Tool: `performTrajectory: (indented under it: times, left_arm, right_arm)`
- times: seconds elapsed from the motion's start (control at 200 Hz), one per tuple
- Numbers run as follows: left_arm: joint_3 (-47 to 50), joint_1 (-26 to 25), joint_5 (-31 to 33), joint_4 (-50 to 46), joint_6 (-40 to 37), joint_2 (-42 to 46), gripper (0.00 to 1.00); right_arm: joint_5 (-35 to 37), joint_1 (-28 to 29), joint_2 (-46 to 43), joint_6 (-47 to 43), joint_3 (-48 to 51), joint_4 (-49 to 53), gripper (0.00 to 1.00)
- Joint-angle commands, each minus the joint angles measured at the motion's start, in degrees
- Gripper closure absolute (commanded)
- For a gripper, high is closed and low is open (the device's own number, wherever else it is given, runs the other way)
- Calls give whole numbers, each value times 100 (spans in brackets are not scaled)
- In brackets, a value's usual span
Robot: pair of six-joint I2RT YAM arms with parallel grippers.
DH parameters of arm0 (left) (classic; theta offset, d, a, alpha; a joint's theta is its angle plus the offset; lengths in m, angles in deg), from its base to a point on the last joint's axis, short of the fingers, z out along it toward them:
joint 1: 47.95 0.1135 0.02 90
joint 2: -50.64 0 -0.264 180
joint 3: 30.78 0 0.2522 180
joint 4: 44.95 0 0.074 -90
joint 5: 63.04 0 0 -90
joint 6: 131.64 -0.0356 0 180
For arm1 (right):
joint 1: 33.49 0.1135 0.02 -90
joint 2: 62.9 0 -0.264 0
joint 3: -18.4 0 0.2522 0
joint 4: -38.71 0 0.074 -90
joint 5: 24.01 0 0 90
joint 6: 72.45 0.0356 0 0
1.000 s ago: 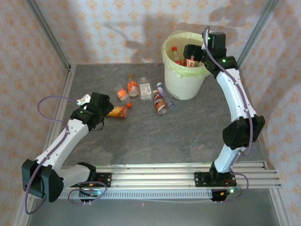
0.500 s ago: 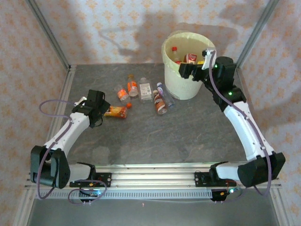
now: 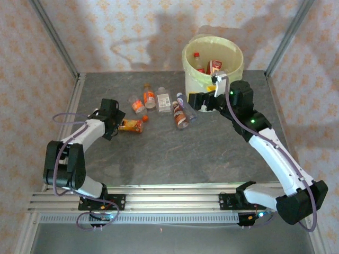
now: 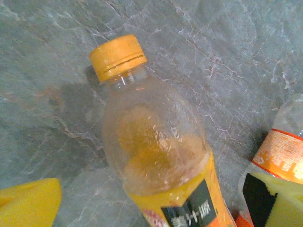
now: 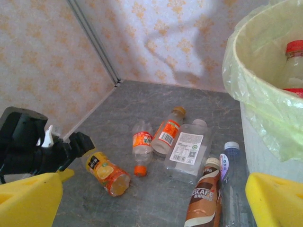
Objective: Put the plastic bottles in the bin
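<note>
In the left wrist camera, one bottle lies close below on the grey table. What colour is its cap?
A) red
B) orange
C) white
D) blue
B: the cap on that bottle is plainly orange.

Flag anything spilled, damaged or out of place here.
Nothing spilled or broken. Six plastic bottles lie on their sides on the table, outside the bin; the orange-capped one lies apart, left of the other five.

I see a lab test cell: floral-print panels [image 3: 132, 26] between aluminium posts [image 3: 57, 41] enclose a grey stone-look tabletop [image 3: 185, 153], with a slotted mounting rail [image 3: 175, 193] at its near edge.
</note>
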Motion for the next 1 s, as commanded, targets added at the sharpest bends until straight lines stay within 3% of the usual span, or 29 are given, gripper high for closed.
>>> performTrajectory:
  times: [0.0,0.595,0.996]
  left_arm:
    - [-171,30,-137,338,175,-337,1]
    - [-187,33,-122,1015,18,-1031,13]
    - [-199,30,-542,1418,-190,-1158,42]
  right_arm:
    - [226,34,-114,-145,38,33,1]
    - [143,58,-131,-144,179,120,1]
    - [60,58,-131,-45,204,116,1]
